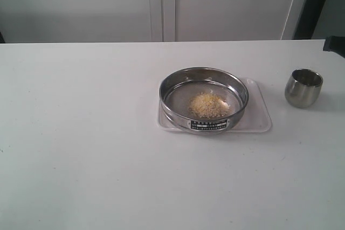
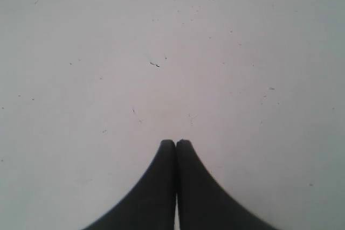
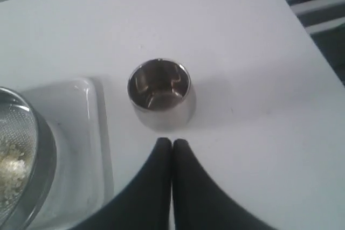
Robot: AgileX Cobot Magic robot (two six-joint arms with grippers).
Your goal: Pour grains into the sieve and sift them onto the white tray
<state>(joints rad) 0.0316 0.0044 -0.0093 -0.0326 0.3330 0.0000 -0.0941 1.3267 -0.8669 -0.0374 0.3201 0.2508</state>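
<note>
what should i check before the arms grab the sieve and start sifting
1. Yellow and whitish grains piled in the wide round steel mesh sieve: ok
2. Sieve resting on the flat white plastic tray: ok
3. Small steel cup upright, empty, apart from the tray: ok
4. Left gripper open for a grasp: not ok, shut and empty
5. Right gripper open for a grasp: not ok, shut and empty
6. Grains sifted onto the tray: cannot tell
</note>
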